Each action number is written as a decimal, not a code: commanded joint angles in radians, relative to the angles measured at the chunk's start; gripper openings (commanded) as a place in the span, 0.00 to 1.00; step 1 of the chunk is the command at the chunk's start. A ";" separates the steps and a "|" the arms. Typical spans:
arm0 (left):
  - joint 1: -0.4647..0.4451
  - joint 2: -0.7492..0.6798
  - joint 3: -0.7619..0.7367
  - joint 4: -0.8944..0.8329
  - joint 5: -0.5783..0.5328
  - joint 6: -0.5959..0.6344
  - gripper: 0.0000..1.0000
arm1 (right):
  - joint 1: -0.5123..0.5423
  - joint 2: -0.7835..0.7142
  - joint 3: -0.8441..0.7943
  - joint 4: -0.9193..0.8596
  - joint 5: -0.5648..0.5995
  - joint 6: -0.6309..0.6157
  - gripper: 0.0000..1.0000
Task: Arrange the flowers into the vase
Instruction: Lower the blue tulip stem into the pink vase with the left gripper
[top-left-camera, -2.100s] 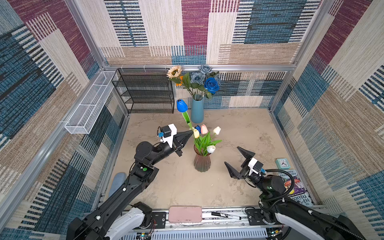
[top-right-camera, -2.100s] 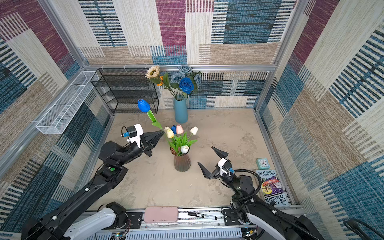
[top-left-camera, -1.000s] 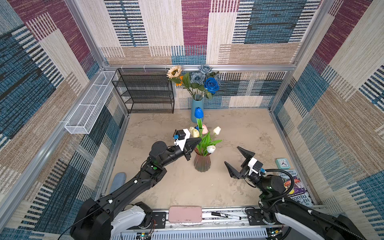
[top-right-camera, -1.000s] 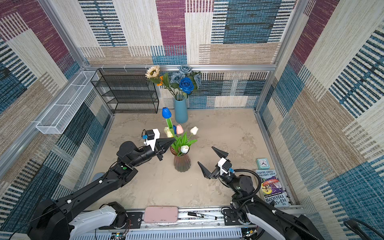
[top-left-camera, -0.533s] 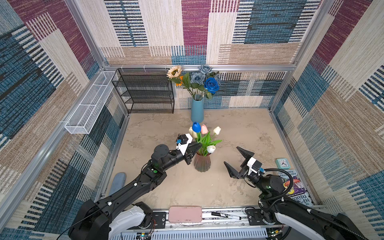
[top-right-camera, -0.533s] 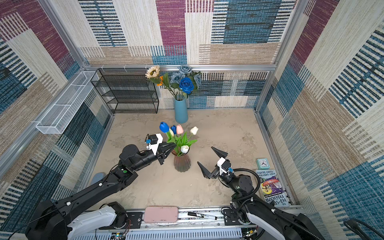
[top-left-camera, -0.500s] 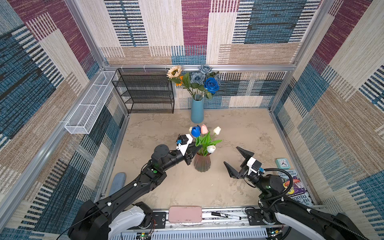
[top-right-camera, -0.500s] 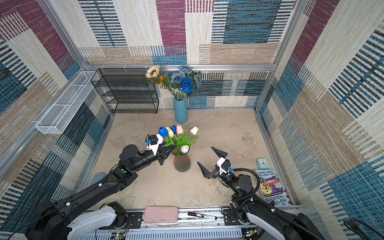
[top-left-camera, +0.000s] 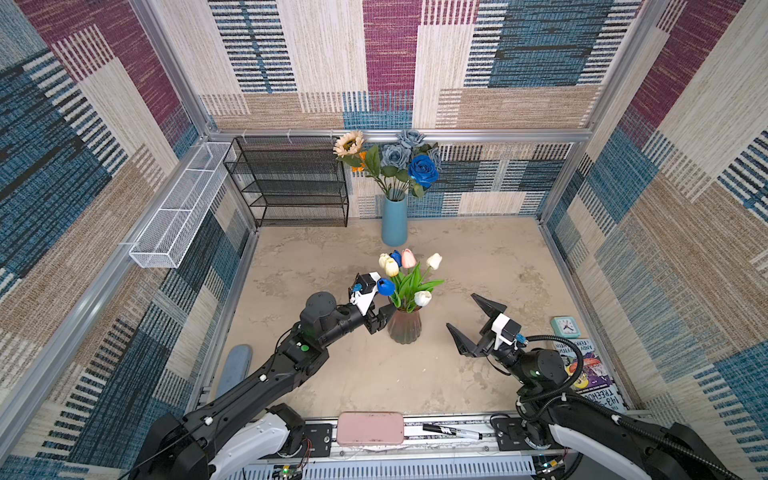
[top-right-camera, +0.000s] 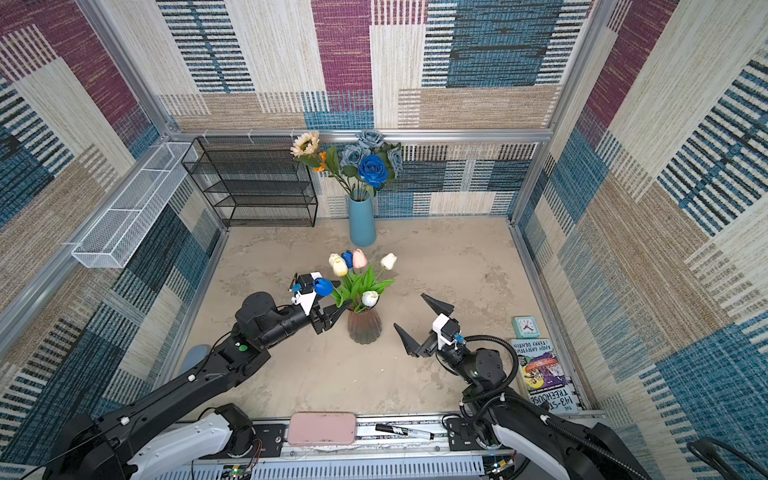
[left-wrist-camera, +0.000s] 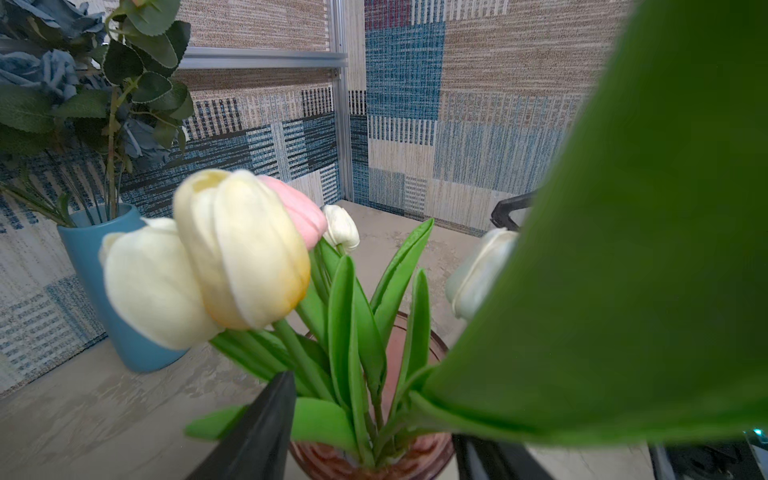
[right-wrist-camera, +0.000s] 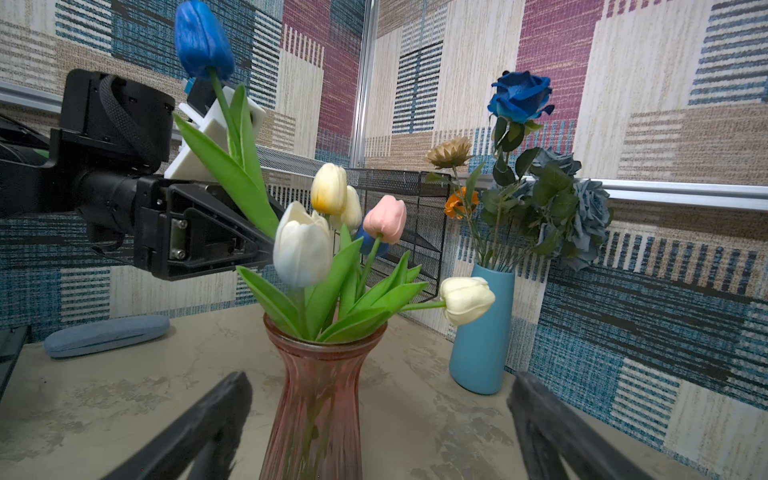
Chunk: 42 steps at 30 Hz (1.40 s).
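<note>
While a blue tulip (right-wrist-camera: 203, 39) leans from the pink vase (right-wrist-camera: 320, 395), green-leaved, left fingers (left-wrist-camera: 257, 424) parted, right fingers (right-wrist-camera: 199, 428) wide apart.

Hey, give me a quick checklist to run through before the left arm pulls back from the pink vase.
1. The blue tulip free of the left jaws: not ok, they stand apart but its stem is still between them.
2. Its stem seated in the pink vase: cannot tell, a white tulip hides its lower end.
3. Vase upright: ok.
4. Retreat path clear: not ok, a green leaf lies close across the left wrist camera.
5. Open, empty right jaws apart from the vase: ok.
</note>
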 joint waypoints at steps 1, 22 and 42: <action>0.001 0.004 0.016 -0.020 0.001 0.036 0.61 | 0.002 0.001 0.008 0.023 -0.001 0.003 1.00; 0.001 0.012 0.296 -0.382 0.136 0.024 0.16 | 0.002 0.007 0.013 0.020 0.001 0.003 1.00; -0.013 0.168 0.523 -0.714 0.159 0.120 0.05 | 0.002 0.018 0.014 0.021 0.000 0.002 1.00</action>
